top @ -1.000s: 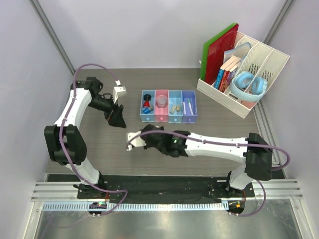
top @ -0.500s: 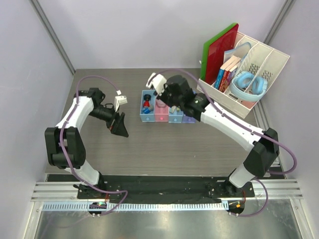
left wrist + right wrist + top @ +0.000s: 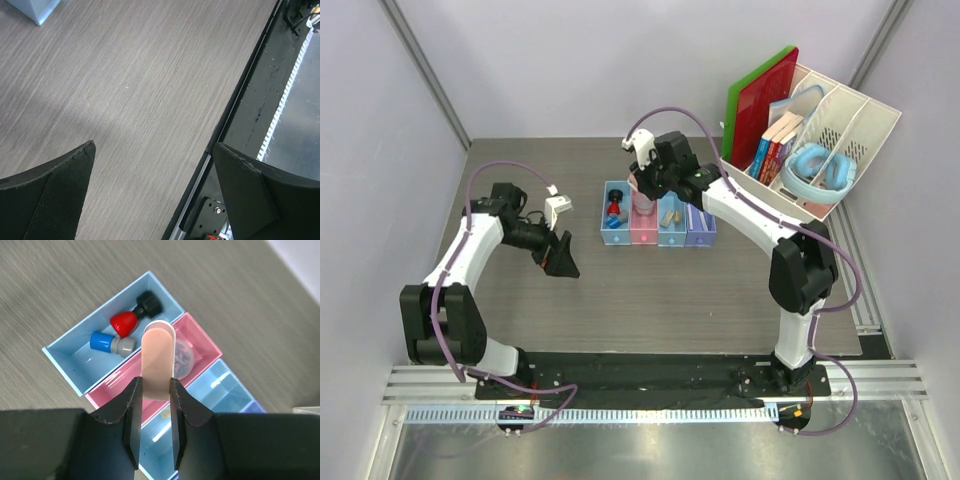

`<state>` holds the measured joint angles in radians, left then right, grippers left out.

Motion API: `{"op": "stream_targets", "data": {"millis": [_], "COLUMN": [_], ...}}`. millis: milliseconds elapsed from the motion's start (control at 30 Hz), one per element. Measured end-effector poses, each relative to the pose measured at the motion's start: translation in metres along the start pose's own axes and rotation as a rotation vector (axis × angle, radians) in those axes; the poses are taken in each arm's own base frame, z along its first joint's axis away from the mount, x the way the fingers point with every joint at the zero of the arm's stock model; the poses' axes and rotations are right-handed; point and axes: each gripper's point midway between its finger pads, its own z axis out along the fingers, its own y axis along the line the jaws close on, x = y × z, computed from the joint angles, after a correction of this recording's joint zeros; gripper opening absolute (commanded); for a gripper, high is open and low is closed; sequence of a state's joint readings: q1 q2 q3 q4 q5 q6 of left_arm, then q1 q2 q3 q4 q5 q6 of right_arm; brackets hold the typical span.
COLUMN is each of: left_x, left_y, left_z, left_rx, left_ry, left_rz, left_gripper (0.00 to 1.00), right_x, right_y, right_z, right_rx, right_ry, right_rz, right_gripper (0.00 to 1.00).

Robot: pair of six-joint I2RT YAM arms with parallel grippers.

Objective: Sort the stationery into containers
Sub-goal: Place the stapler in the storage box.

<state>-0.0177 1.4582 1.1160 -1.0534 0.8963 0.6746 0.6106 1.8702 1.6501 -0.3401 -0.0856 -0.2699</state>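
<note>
As the right arm reaches over the tray row, holdings read:

1 grey bench (image 3: 650, 290).

1 white file rack (image 3: 850, 125), well off to the right of the right fingers (image 3: 154, 384).

4 containers in 1 row beneath the right fingers: blue tray (image 3: 65, 362) to their left, pink tray (image 3: 202, 345) directly below, light-blue tray (image 3: 225, 385) and lavender tray (image 3: 252, 407) to their right.

Left fingers (image 3: 154, 147): released, spread wide, nothing between them, bare bench underneath.

Right fingers: clenched on 1 pinkish-white roll (image 3: 158, 355), held edge-on above the pink tray's wall beside the blue tray.

1 translucent round item (image 3: 184, 357) in the pink tray, just right of the held roll.

1 red-black cylinder (image 3: 132, 315) and 1 blue cylinder (image 3: 102, 341), both in the blue tray, left of the fingertips.
</note>
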Motion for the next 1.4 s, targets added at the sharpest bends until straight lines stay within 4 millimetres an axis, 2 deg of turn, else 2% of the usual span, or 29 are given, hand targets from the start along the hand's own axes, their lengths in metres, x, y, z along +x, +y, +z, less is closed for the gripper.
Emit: {"op": "stream_targets", "data": {"millis": [100, 367, 633, 933, 1400], "left_x": [-0.001, 0.001, 0.002, 0.008, 0.009], "left_y": [0.002, 0.003, 0.004, 0.002, 0.003], "left_z": [-0.001, 0.001, 0.001, 0.004, 0.003], "left_rx": [-0.013, -0.019, -0.02, -0.02, -0.023], "left_ry": [-0.003, -0.003, -0.002, -0.002, -0.004], "left_rz": [0.001, 0.003, 0.003, 0.001, 0.003], "left_gripper": [1.0, 1.0, 1.0, 1.0, 1.0], "right_x": [0.016, 0.024, 0.06, 0.076, 0.099], "right_y": [0.005, 0.01, 0.019, 0.023, 0.029], "right_z": [0.011, 0.013, 0.017, 0.018, 0.033], "right_rx": [-0.03, -0.061, -0.083, -0.092, -0.11], "right_ry": [0.039, 0.051, 0.13, 0.165, 0.218], "right_rz": [0.018, 0.028, 0.038, 0.043, 0.054], "right_gripper": [0.01, 0.01, 0.01, 0.01, 0.01]}}
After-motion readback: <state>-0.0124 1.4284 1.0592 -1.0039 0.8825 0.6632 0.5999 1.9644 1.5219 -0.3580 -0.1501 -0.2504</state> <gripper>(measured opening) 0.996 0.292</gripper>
